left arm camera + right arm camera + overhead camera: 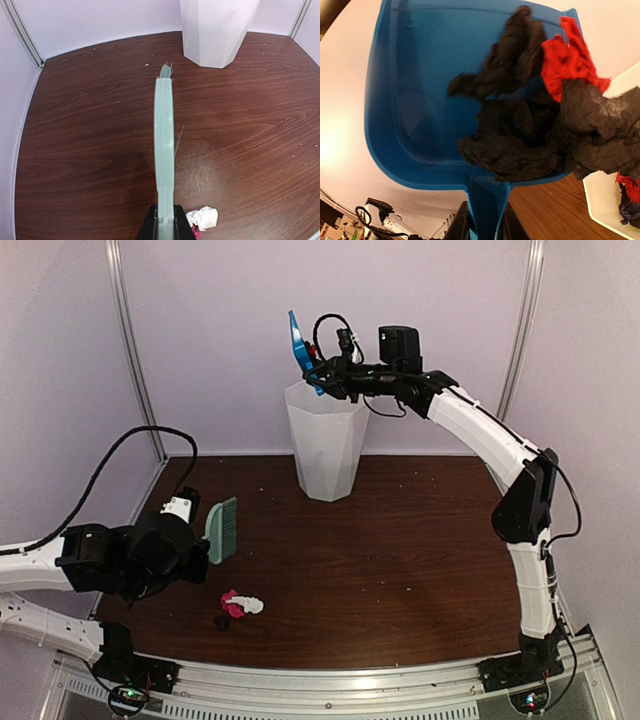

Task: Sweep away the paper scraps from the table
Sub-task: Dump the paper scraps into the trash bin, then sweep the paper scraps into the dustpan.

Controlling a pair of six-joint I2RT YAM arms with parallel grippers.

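Paper scraps (530,135) fill blue plastic dustpan (410,100), clamped by right gripper (482,227) over white bin (326,445) for emptying; left gripper (165,229) clamps mint-green brush (163,140).

We are looking along the mint-green hand brush (164,135), which is showing us its thin edge and pointing away toward the white bin (217,30) standing at the top. Our left gripper (165,226) is clamping the brush's near end at the bottom of the frame, dark jaws pressing on both sides. Just right of it, a white wad and a pink bit of the paper scraps (202,218) are lying on the table (85,150). Tiny pale specks (146,64) are dotting the wood farther out.
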